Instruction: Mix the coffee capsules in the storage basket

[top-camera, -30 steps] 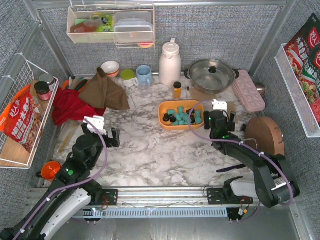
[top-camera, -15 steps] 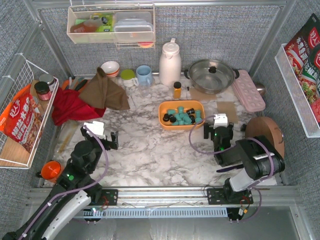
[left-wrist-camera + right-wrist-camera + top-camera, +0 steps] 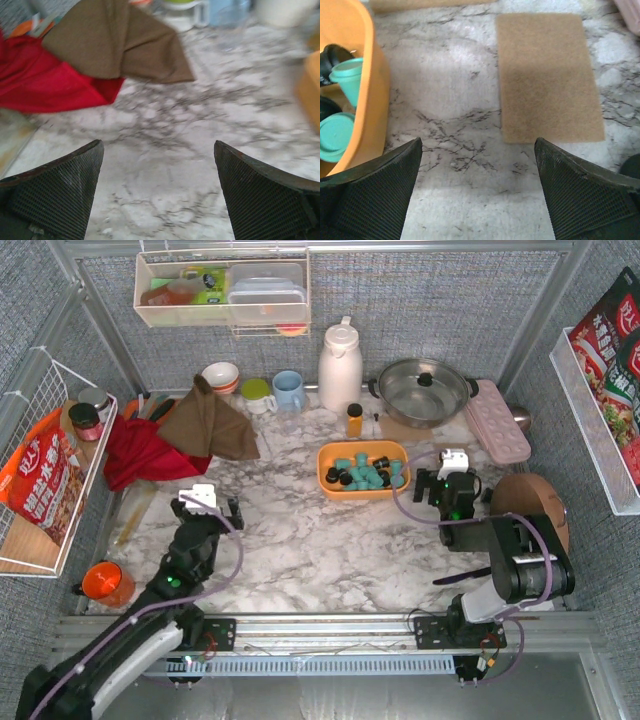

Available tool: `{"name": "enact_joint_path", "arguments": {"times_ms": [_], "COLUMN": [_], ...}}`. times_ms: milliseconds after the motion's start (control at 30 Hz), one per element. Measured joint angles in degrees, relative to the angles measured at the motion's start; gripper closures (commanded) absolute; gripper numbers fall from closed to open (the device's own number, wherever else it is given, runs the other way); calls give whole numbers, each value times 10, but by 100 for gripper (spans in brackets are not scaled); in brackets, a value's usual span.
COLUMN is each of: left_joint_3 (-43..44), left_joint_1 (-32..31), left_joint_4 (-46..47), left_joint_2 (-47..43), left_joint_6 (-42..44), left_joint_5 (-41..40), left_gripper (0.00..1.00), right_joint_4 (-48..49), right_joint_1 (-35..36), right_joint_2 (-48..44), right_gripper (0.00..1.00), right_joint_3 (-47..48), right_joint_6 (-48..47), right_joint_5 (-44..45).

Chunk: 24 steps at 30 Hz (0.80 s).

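A: Where's the basket (image 3: 322,468)?

B: It's orange and sits on the marble table (image 3: 300,550), toward the back and middle. A small amber bottle (image 3: 354,420) is just behind it, and a pink egg tray (image 3: 497,420) is off to its right.

A: And the capsules (image 3: 365,472)?

B: All in the basket, teal and black jumbled together. In the right wrist view a teal one is tipped near the basket's right wall, another shows its flat round face, and black ones lie beside them.

A: Right gripper (image 3: 477,142)?

B: Just to the right of the basket, not touching it. Its jaws are spread wide with only bare marble between them. A tan mat (image 3: 547,75) lies flat on the table ahead and to its right.

A: Left gripper (image 3: 157,147)?

B: Well to the left of the basket, over open marble. Its jaws are also wide apart and it grips nothing. Ahead of it a brown cloth (image 3: 120,45) is draped over a red cloth (image 3: 50,85). The basket's edge is only an orange blur at the right of that wrist view.

A: Is either one touching a capsule?

B: No, both are outside the basket.
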Motion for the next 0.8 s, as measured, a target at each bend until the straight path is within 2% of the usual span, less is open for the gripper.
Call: {"name": "enact_joint_path", "arguments": {"times_ms": [100, 233, 400, 500, 633, 733, 800], "left_joint_3": [-26, 9, 6, 22, -25, -33, -64], "left_joint_1": [31, 101, 174, 210, 231, 246, 252], "left_joint_4": [99, 181, 288, 289, 422, 466, 553], "left_joint_2": [115, 284, 416, 446, 471, 482, 494], "left_joint_6": [11, 28, 38, 21, 22, 33, 51], "left_joint_5": [-44, -85, -84, -72, -35, -22, 9], "left_gripper": [0, 0, 0, 0, 0, 0, 0], "right_joint_4": [-16, -39, -54, -58, -58, -58, -58], "right_joint_1": [-3, -2, -2, -2, -2, -2, -2], "right_joint_2": [0, 0, 0, 0, 0, 0, 0], "right_gripper": [1, 1, 1, 1, 1, 1, 1], "right_joint_3": [1, 17, 23, 23, 23, 23, 23], "right_joint_6": [3, 10, 14, 15, 16, 16, 16], "right_joint_5": [-21, -30, -30, -30, -30, -30, -30]}}
